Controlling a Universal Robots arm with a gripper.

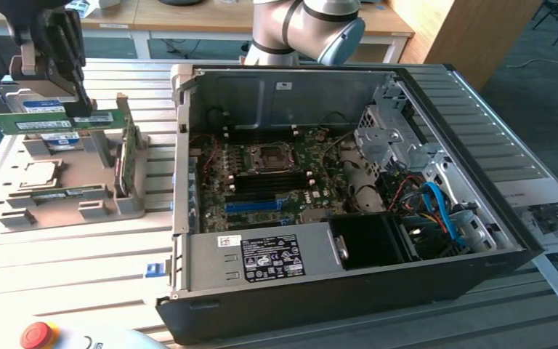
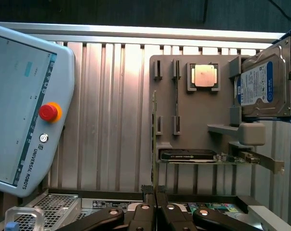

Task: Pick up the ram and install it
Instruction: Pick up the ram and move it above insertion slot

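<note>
1. Claw state: the black two-finger claw [image 1: 78, 107] is closed on the ram, a long, narrow green circuit-board stick with a small white sticker [image 1: 15, 122]. In the wrist view the fingertips [image 2: 148, 191] are pressed close together.
2. Ram position: in the exterior view the stick lies level in the claw. It appears raised above the grey moulded parts holder [image 1: 66, 211], at about 10 o'clock from the open black computer case [image 1: 357, 291] and well apart from it.
3. Holder contents: a silver hard drive with a blue-white label [image 2: 261, 86] and a square metal-topped processor [image 2: 204, 76] sit in their recesses on the holder, which rests on the slatted aluminium worktop [image 1: 66, 254].
4. Progress: the pick-up step is judged complete, since the ram is in the claw.
5. Remaining work: installation is not yet done. The green motherboard [image 1: 298, 171] inside the case lies at about 4 o'clock from the claw, and the stick is not yet over the case.
</note>
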